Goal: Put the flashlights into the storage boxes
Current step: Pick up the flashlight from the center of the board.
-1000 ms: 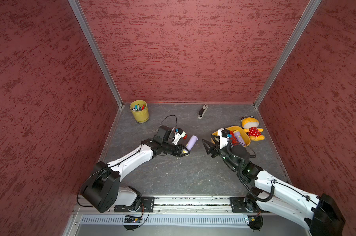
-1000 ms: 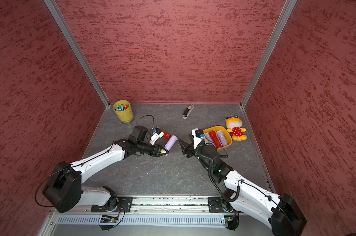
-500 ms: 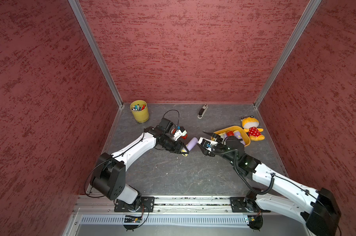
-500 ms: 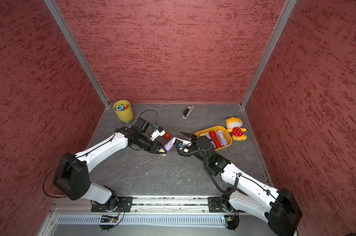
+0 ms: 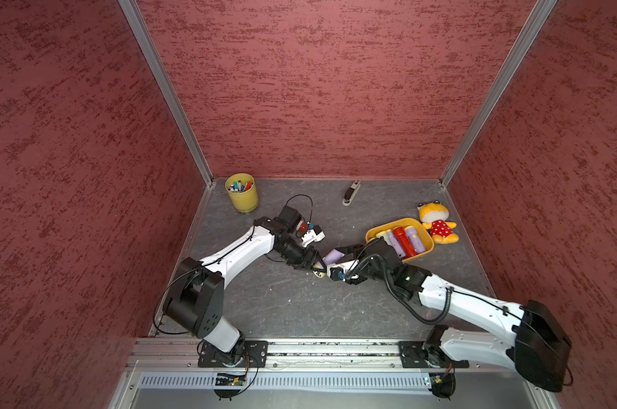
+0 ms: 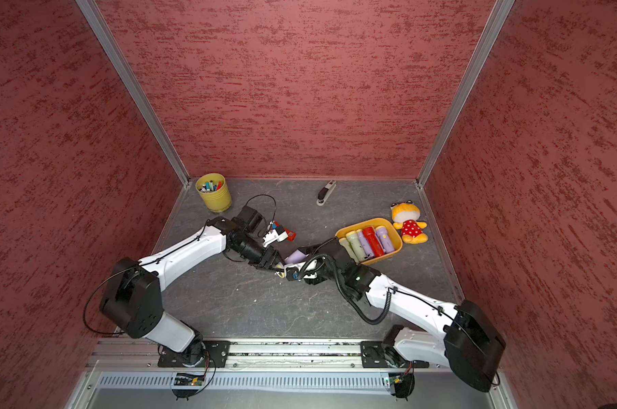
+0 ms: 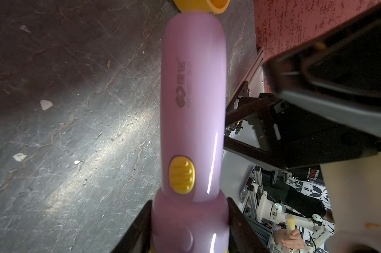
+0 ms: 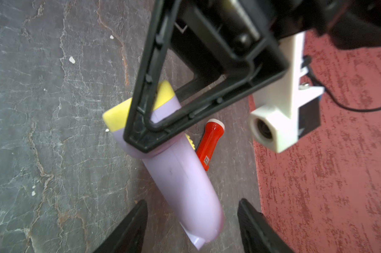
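A lilac flashlight (image 5: pixel 332 255) (image 6: pixel 294 257) hangs well above the floor mid-table. My left gripper (image 5: pixel 314 265) (image 7: pixel 189 203) is shut on it just behind its yellow head. My right gripper (image 5: pixel 341 255) (image 8: pixel 192 202) stands open around the flashlight's (image 8: pixel 180 175) tail end, with a gap on both sides. The orange-yellow storage box (image 5: pixel 428 244) (image 6: pixel 339 232) lies just right of the grippers and holds several flashlights: pale green, lilac and red. A red flashlight (image 8: pixel 210 143) (image 6: pixel 290 234) lies on the floor behind the left wrist.
A yellow cup of pens (image 5: pixel 241 195) stands at the back left corner. A grey-and-white stapler (image 5: pixel 351 193) lies near the back wall. A plush toy (image 5: pixel 436 223) lies against the box's far right side. Red walls close in three sides.
My left arm has held the lilac flashlight nearly in place. My right gripper has left the box, swung left to the flashlight's tail, and its jaws have stayed about as open.
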### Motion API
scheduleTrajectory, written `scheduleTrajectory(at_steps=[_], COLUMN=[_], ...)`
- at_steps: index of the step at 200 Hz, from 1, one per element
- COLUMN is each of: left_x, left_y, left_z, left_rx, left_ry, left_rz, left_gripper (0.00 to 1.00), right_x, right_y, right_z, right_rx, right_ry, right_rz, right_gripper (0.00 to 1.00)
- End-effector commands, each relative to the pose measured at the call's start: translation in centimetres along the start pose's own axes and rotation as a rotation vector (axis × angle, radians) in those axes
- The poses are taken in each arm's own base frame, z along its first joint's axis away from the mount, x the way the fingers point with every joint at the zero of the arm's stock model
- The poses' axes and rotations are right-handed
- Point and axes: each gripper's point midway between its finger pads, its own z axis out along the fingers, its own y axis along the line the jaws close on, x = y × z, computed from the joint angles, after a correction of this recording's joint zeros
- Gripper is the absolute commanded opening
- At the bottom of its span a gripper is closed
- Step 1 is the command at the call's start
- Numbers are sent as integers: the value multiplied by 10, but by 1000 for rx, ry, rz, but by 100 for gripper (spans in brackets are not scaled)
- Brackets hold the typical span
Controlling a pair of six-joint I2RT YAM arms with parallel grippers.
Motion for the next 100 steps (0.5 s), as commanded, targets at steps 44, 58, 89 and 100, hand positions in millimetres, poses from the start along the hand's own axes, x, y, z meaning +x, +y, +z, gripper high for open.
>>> scheduleTrajectory(at_steps=[44,58,89,100], left_x=[-4,-4,-6,-7], left_y=[-13,-14,-17,-18], left_z=[-1,-1,-1,-1], left_rx=[50,58,76,81], left_ry=[-5,-6,-17,-22], left_rz=[42,43,45,47], left_gripper=[36,36,36,36], right_x=[-17,-17,-18,-19], right_y=[-10,-9,-9,-11], right_z=[16,20,25,25], right_rx=[3,-1,4,10], right_ry=[-52,-49,-55,-61], right_rz=[-355,-369,-392,-397], right_gripper=[65,63,55,48])
